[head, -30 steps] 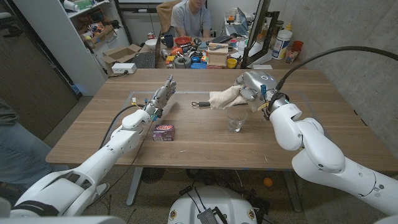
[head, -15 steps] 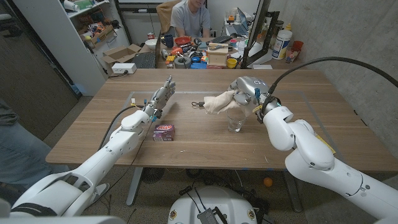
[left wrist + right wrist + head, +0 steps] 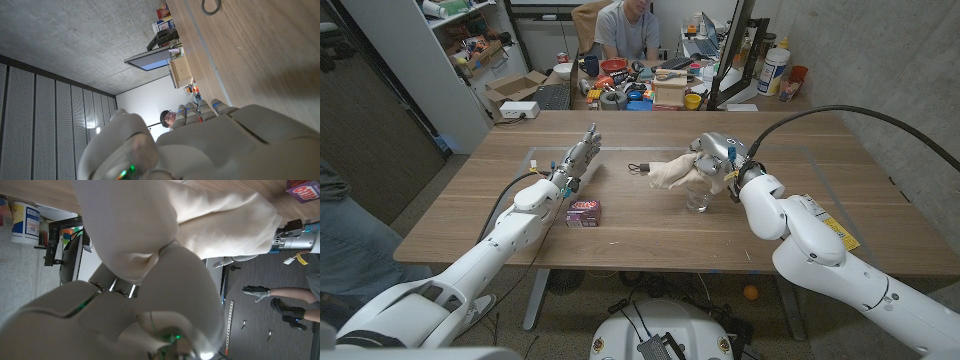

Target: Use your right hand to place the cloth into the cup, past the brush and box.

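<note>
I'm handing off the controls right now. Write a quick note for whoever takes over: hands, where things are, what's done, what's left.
Right hand holds the cloth in the air, just above and left of the cup.
Left hand holds nothing, fingers apart, raised over the table.
Box sits near the left arm; brush lies behind the cloth.
Done: cloth grasped and carried to the cup.
Left: lower the cloth into the cup and release.
</note>
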